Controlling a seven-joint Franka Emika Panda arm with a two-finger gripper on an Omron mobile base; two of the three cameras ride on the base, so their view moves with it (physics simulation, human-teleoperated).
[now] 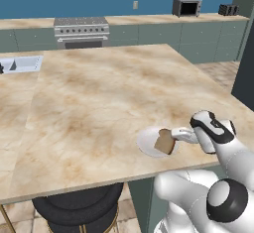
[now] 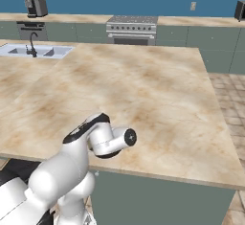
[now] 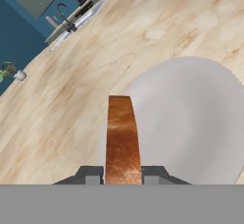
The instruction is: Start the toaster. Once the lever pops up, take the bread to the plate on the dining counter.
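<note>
While the gripper (image 3: 123, 175) pinches the bread (image 3: 122, 137) over the plate (image 3: 195, 123), bare dining counter (image 1: 99, 98) surrounds them.

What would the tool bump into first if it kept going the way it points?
Probably the plate. The tool, shut on the bread, points down at it, so the bread's far edge would likely touch first; the gap is unclear.

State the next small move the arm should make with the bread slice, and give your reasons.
Probably lower a touch and open the jaws. The gripper is shut on the bread, held on edge over the white plate on the dining counter; in the left base view the slice sits at the plate, so releasing should finish delivery.
</note>
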